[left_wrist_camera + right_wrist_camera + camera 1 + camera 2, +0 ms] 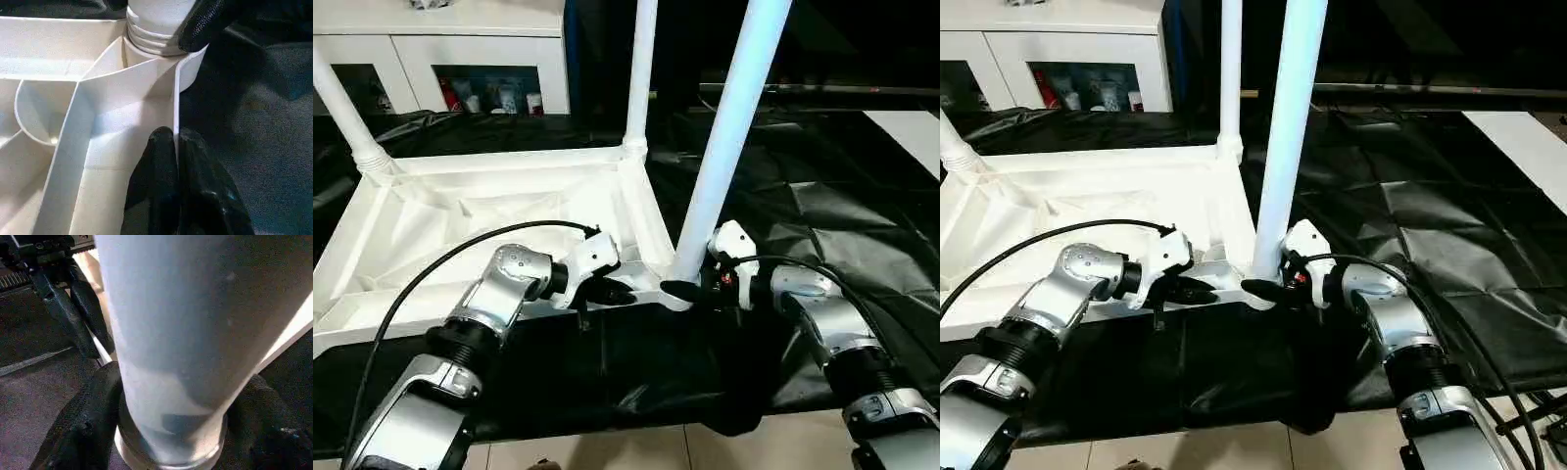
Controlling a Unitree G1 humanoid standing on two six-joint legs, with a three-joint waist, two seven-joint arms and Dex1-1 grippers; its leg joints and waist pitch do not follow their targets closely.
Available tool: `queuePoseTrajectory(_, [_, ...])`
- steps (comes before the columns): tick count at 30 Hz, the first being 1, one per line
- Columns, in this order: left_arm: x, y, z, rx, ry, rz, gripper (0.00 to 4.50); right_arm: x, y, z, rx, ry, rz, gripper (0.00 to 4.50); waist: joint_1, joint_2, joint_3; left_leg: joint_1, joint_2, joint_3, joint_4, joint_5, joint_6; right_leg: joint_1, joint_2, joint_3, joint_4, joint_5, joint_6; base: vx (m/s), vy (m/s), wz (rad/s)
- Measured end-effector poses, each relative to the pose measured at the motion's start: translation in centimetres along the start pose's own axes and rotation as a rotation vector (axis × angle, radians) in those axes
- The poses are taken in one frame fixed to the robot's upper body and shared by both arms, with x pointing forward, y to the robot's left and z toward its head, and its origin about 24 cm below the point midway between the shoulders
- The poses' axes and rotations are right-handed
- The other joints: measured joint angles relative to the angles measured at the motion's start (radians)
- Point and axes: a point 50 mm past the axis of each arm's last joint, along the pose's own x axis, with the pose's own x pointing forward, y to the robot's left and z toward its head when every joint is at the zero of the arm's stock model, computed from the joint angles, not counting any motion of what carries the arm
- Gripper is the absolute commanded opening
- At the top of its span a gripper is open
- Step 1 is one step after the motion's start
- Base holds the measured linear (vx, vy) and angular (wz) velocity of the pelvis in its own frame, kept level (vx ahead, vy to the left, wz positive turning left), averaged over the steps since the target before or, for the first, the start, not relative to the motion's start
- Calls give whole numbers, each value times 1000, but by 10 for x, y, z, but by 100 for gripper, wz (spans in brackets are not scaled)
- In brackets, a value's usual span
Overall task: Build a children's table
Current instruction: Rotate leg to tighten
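Observation:
The white tabletop (460, 215) lies upside down on the black cloth, ribbed underside up. Two legs stand in its far corner sockets (641, 69) (342, 108). A third leg (729, 137) stands, leaning slightly, in the near right corner socket (188, 73). My right gripper (685, 289) grips this leg just above the socket, one finger (88, 421) on each side of the tube. My left gripper (617, 292) is shut on the tabletop's thin near rim wall (175, 112), a short way left of that corner.
The black cloth-covered work table (842, 215) reaches to the right and front, and its front edge drops to a light floor (607, 446). A white cabinet (460, 49) stands behind. A white panel (911, 132) lies at the far right. A black cable (440, 264) arcs over my left forearm.

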Motion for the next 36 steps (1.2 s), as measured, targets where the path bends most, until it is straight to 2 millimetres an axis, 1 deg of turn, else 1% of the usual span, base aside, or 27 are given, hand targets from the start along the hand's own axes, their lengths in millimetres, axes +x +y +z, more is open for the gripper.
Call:
queuePoseTrajectory(3, [0,0,0,-2,0,3,0,1,0,-1,4,-7,-9,265,-1,0,0,0,0,0,0,0,0,0,0,0,1,0,0,0,0,0])
queuePoseTrajectory(6, [1,2,-1,-12,-1,49,0,7,-1,-3,36,-31,-69,265,-3,-1,0,1,0,0,3,0,0,0,0,1,3,0,0,0,0,0])
queuePoseTrajectory(11, [23,8,8,-52,-1,188,0,21,-10,-10,156,-83,-359,264,-26,-1,-1,5,-2,0,6,0,0,3,0,6,4,-1,2,0,0,0])
queuePoseTrajectory(13, [31,9,11,-75,3,240,0,27,-11,-12,205,-95,-468,264,-31,-1,-1,9,-2,0,6,0,0,7,0,6,4,-2,3,0,0,0])
queuePoseTrajectory(15, [38,10,14,-92,2,274,0,32,-13,-12,232,-97,-545,264,-33,-1,-1,10,-2,0,6,0,0,7,0,6,3,-2,4,0,0,0])
queuePoseTrajectory(16, [49,11,20,-111,5,323,0,39,-14,-10,282,-101,-655,264,-34,0,-1,10,-3,0,6,0,0,7,0,6,2,-2,4,0,0,0])
queuePoseTrajectory(19, [64,7,28,-130,4,371,0,44,-17,-8,302,-91,-769,264,-37,1,-2,9,-3,0,5,0,0,8,0,5,-5,-2,4,0,0,0])
queuePoseTrajectory(21, [68,6,30,-129,1,381,0,44,-17,-9,306,-94,-790,264,-37,2,-2,9,-4,0,5,0,0,9,-1,6,-5,-2,4,0,0,0])
queuePoseTrajectory(24, [68,6,30,-126,-1,383,0,45,-18,-9,302,-108,-798,264,-37,2,-2,8,-4,0,4,0,0,8,-1,6,-5,-2,4,0,0,0])
queuePoseTrajectory(26, [67,6,31,-124,-2,383,0,44,-18,-9,305,-121,-799,333,-37,2,-2,8,-4,0,3,0,0,8,-1,5,-5,-2,4,0,0,0])
queuePoseTrajectory(30, [63,8,29,-109,-5,374,0,42,-18,-10,292,-137,-758,345,-38,2,-2,7,-4,0,2,0,0,6,-1,5,-4,-2,4,0,0,0])
queuePoseTrajectory(31, [60,9,27,-102,-5,364,0,40,-19,-9,281,-142,-728,359,-39,2,-1,6,-3,-1,2,0,0,5,-1,4,-4,-2,4,0,0,0])
queuePoseTrajectory(32, [58,10,26,-97,-4,359,0,39,-20,-9,271,-143,-706,359,-39,2,-1,5,-3,-1,2,0,0,4,-1,4,-4,-1,4,0,0,0])
queuePoseTrajectory(33, [56,11,26,-93,-5,353,0,36,-21,-9,261,-140,-685,380,-39,2,-1,5,-3,-1,1,0,0,4,-1,3,-4,-1,4,0,0,0])
queuePoseTrajectory(34, [52,12,24,-86,-2,345,0,35,-20,-8,243,-135,-641,384,-39,2,-1,4,-3,-1,1,0,0,3,0,2,-3,-1,4,0,0,0])
queuePoseTrajectory(36, [43,12,20,-63,-10,304,0,26,-24,-3,168,-119,-526,384,-38,3,-1,1,-2,-2,0,0,0,1,0,1,-3,3,4,0,0,0])
